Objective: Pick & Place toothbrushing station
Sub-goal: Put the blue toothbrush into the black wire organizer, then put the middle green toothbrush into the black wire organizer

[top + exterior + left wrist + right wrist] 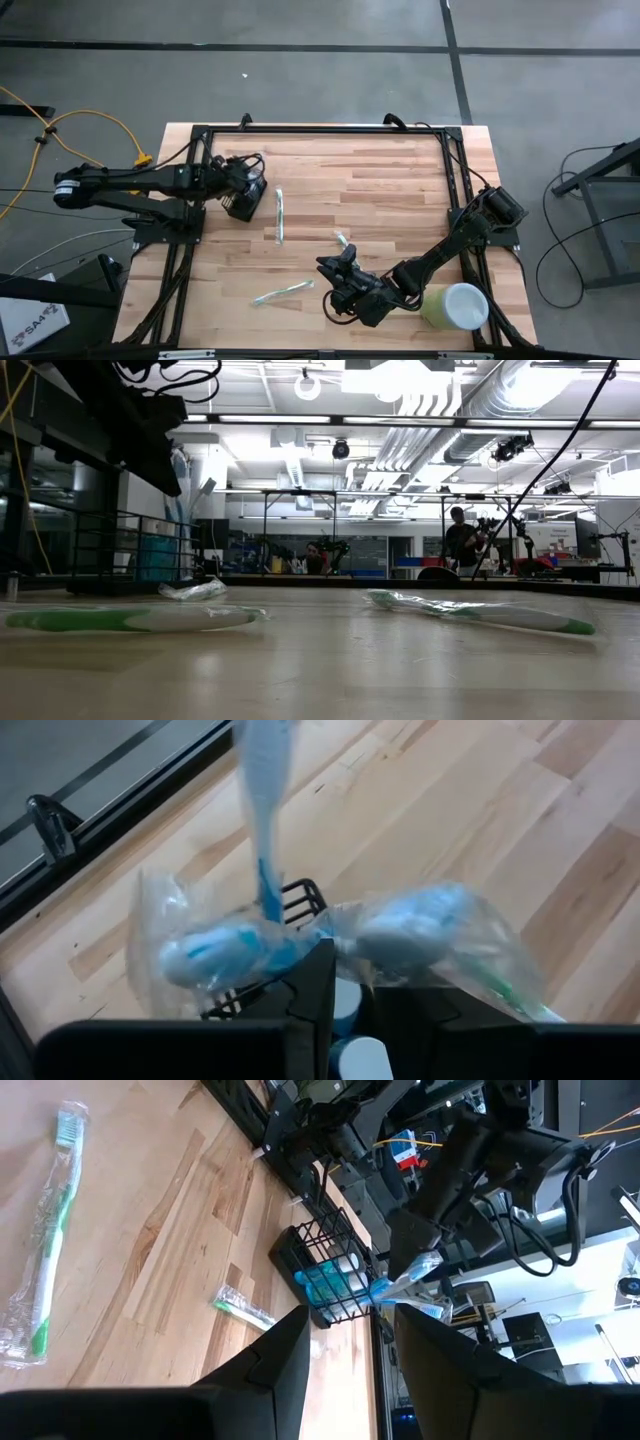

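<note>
The black wire-mesh holder (243, 203) stands at the table's left and shows in the right wrist view (322, 1275) with blue things inside. My left gripper (246, 187) is just above it, shut on a blue toothbrush in a clear wrapper (262, 840). My right gripper (338, 287) is open and empty near the table's near edge. A green wrapped toothbrush (283, 293) lies to its left. A white wrapped toothbrush (279, 215) and another wrapped toothbrush (343, 240) lie flat mid-table. My left gripper pinches the blue toothbrush through its crumpled clear wrapper (330, 935) between its two fingers, from above. The wrapper bulges out on both sides of the fingers. The brush slants down from the fingers (405, 1280) toward the holder's rim. Whether its lower end is inside, I cannot tell.
A pale green cup with a white inside (457, 306) stands at the near right, beside my right arm. A black frame (320, 130) runs round the table's far, left and right sides. People show in the room beyond the table (458, 540).
</note>
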